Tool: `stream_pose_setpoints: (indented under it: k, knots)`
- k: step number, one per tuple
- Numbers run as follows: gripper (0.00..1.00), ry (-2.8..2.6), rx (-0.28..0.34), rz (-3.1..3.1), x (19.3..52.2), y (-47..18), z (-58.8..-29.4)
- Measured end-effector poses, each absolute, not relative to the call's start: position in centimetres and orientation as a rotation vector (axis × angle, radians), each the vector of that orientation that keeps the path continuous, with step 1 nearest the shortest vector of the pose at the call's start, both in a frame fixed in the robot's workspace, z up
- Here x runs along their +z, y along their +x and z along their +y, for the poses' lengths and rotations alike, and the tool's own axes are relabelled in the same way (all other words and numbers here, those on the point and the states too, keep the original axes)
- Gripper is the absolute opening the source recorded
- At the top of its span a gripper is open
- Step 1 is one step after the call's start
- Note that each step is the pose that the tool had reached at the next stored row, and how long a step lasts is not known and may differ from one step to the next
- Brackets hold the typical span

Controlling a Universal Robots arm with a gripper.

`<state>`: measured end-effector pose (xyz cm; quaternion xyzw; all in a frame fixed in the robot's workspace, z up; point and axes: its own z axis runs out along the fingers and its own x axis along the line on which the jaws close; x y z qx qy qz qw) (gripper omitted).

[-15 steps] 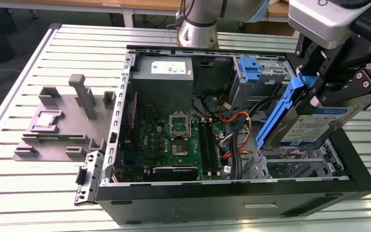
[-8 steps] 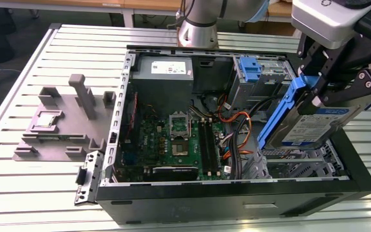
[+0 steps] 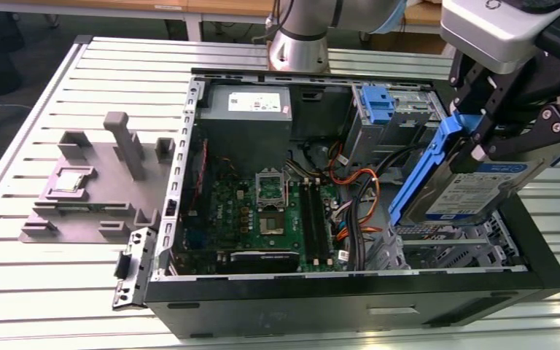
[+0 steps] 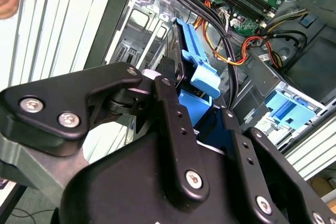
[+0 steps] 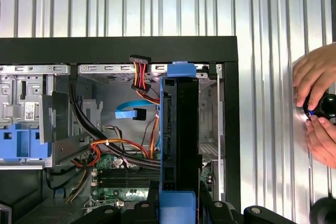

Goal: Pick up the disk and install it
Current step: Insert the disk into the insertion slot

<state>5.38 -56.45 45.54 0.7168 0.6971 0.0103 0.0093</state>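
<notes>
Exterior view: the disk (image 3: 469, 191) is seen already lifted, clamped on edge between the fingers (image 3: 477, 138) of the gripper (image 3: 504, 135) and tilted above the computer case (image 3: 358, 292), over its drive bay (image 3: 450, 251). Seating there is judged not yet done. A silver body, blue-and-white label (image 3: 455, 208) and blue bracket (image 3: 426, 171) are shown.

Slatted silver metal surface (image 3: 76, 292), grooves running side to side across the exterior view. Carries an open black computer case (image 3: 290, 310) toward the exterior view's right, open side up. Bears a grey moulded fixture (image 3: 95, 197) at the exterior view's left, just beside the case.
</notes>
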Motion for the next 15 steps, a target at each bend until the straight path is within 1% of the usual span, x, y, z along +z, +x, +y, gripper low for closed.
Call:
stream_pose_setpoints:
  k: [15]
  knots:
    - [0.36,2.238,0.032,2.178,45.3,6.4,-56.5]
